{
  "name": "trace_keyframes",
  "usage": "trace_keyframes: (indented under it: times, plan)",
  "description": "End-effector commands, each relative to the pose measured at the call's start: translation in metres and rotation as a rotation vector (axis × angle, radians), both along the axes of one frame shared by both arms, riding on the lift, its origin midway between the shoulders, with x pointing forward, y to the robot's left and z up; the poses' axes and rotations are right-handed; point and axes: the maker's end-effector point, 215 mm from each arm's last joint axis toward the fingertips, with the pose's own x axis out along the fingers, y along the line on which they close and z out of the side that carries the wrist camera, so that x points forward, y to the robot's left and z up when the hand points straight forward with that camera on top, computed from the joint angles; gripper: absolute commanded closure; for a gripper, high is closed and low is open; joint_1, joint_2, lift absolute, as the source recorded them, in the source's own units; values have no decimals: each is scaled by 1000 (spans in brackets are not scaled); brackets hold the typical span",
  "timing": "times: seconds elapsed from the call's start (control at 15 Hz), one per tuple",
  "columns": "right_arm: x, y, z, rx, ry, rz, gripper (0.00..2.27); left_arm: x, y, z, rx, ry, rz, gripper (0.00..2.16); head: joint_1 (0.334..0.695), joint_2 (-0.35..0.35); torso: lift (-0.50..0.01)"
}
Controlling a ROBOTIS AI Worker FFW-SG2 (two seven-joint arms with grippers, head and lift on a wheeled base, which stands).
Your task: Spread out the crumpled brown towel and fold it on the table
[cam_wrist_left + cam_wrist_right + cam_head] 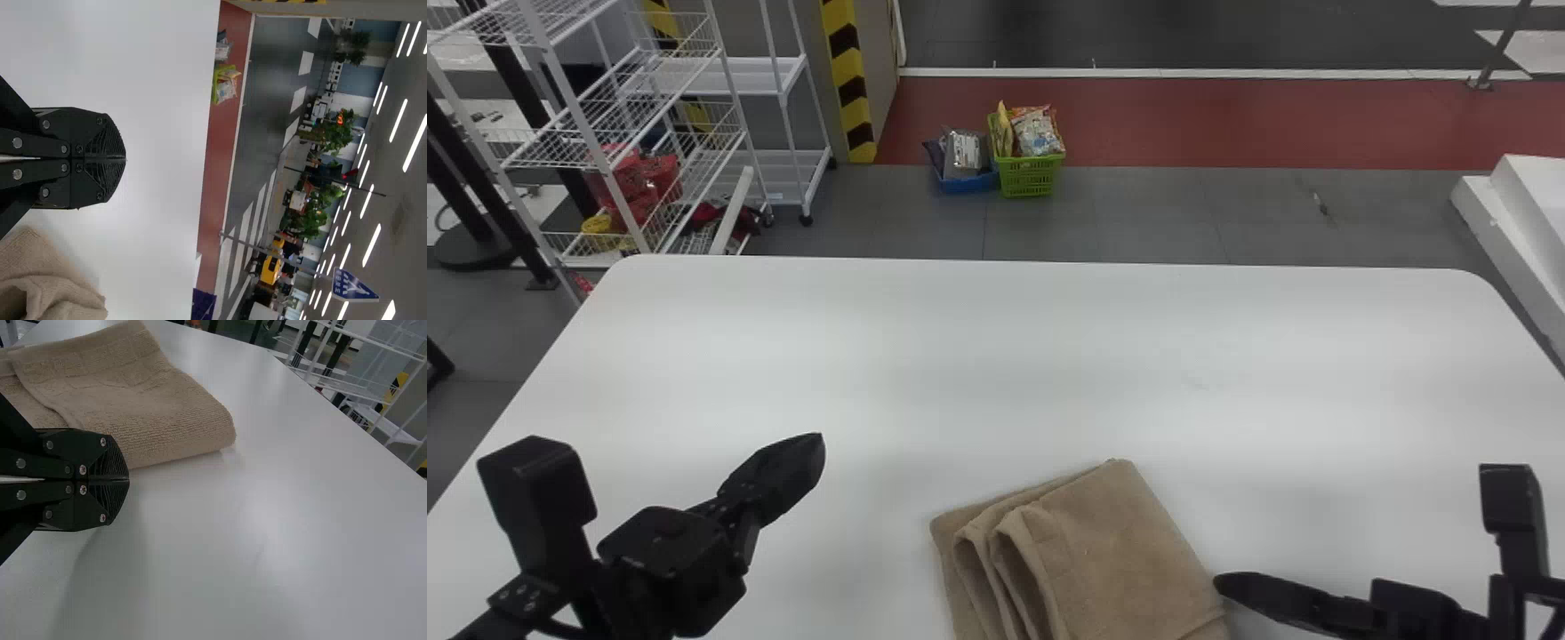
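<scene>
The brown towel (1103,551) lies folded in uneven layers at the table's near edge, its left side showing several stacked folds. To its left, apart from it, my left gripper (818,444) hangs over the table; in the left wrist view the left gripper (125,159) is shut with nothing between its fingers. My right gripper (1220,582) is at the towel's right edge. In the right wrist view, the right gripper (128,480) is shut beside the towel (153,407); whether it touches the cloth I cannot tell.
The white table (960,356) extends beyond the towel. Past its far edge, a blue basket (969,182) and a green basket (1029,176) stand on the floor. White wire shelves (631,133) are at the back left, a white block (1525,213) at the right.
</scene>
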Motion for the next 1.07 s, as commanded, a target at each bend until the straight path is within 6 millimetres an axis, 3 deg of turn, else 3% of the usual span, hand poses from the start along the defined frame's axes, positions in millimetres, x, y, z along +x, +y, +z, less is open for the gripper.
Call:
trace_keyframes:
  times: [0.0,0.4,0.73,1.0]
  plan:
    - [-10,12,0,14,6,28,1784,0,3,-1,4,1,4,2138,695,50,-127]
    - [-49,10,28,-51,-64,50,1784,2,4,-2,6,10,5,2138,695,86,-127]
    - [-81,28,10,-34,1,89,1781,4,4,-5,13,16,4,2138,695,94,-127]
    - [-77,35,1,-25,22,100,1784,5,1,-8,17,30,1,2138,695,115,-127]
